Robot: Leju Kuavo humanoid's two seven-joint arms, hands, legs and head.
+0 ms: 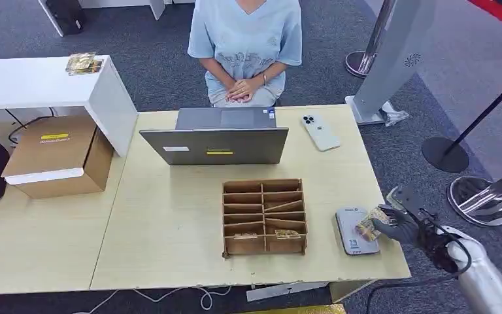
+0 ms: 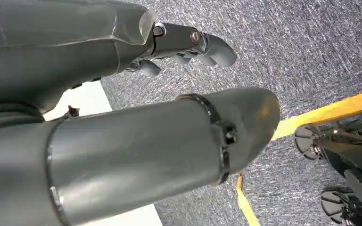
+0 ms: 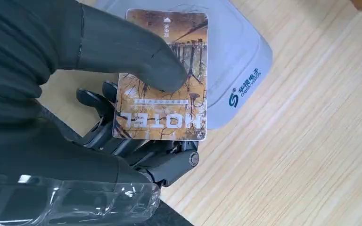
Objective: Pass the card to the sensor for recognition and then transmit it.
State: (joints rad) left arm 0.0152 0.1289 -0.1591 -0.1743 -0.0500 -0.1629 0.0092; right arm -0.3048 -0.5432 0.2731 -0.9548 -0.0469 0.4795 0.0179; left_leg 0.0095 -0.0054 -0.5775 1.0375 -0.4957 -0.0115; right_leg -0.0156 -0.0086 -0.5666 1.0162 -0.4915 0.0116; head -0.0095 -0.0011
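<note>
From the head view, the right hand [image 1: 399, 226] reaches in over the right end of the tabletop [image 1: 170, 229] and grips the card [image 1: 370, 221], which hangs over the near-right part of the grey sensor [image 1: 355, 230]. The card's long axis runs crosswise to the hand's reach, with the wooden card rack [image 1: 265, 216] just beyond the sensor. A person [image 1: 245, 46] sits across the tabletop behind a laptop [image 1: 219, 136], with a phone [image 1: 320, 132] beside it; handing the card on probably means carrying it that way. A cardboard box [image 1: 59, 156] stands to the left.

In the left wrist view, the left hand [image 2: 188, 47] hangs over grey carpet [image 2: 311, 56], well apart from the tabletop, its fingers curled in around nothing.

In the right wrist view, the thumb [image 3: 136, 59] presses on the card's printed face, darker fingers [image 3: 122, 136] support it beneath, and its far side overlaps the sensor's pale cover [image 3: 238, 52]. Whether card and sensor touch I cannot tell.
</note>
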